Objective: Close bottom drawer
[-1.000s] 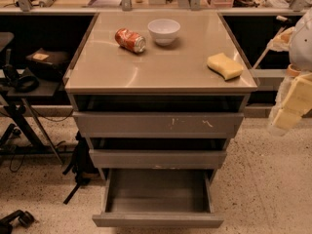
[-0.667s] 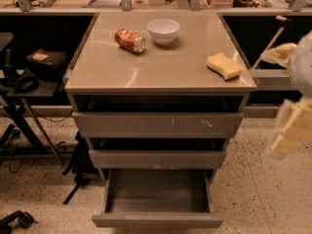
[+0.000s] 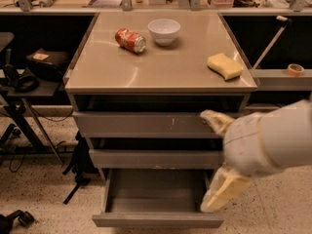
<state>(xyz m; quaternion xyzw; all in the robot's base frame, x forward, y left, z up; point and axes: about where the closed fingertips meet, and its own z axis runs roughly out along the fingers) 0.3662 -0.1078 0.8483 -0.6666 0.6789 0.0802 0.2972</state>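
Note:
The bottom drawer (image 3: pixel 157 220) of the grey cabinet is pulled out toward me, and its shallow box looks empty. The middle drawer front (image 3: pixel 151 158) and the scratched top drawer front (image 3: pixel 141 125) above it are pushed in. My gripper (image 3: pixel 215 157) comes in from the right on a white arm and hangs in front of the cabinet's right side, above the bottom drawer's right front corner. It is open and empty. One finger (image 3: pixel 214 121) lies over the top drawer front, and the other finger (image 3: pixel 222 193) points down over the open drawer's right end.
On the cabinet top (image 3: pixel 161 72) lie a red can (image 3: pixel 130 39), a white bowl (image 3: pixel 164 30) and a yellow sponge (image 3: pixel 224 66). A tape roll (image 3: pixel 294 69) sits on the right shelf. A black bag (image 3: pixel 48 62) and stand legs (image 3: pixel 29 130) are to the left.
My arm has swung from the far right edge down and left, and now sits in front of the cabinet's right side, over the open bottom drawer. The drawer has not moved.

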